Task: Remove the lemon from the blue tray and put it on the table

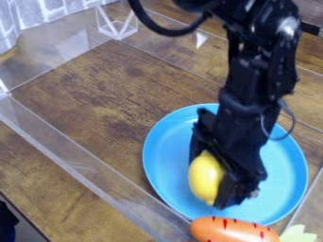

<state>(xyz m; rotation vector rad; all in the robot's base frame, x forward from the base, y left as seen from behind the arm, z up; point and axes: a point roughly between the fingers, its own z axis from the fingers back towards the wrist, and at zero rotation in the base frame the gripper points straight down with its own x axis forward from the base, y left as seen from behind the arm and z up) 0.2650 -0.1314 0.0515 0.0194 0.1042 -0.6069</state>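
- One lemon (pixel 206 178), yellow.
- One blue tray (pixel 167 151), round.
- One orange toy carrot (pixel 233 231) with green leaves, at the bottom edge of the view.
- One robot arm (pixel 259 66), black, carrying one end effector (pixel 222 175).
- One table (pixel 101 90) of dark wood grain.
- Clear plastic walls (pixel 57 132) edge the table; three sides show.

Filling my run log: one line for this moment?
gripper: shut on lemon | lemon: over blue tray | table: not reached
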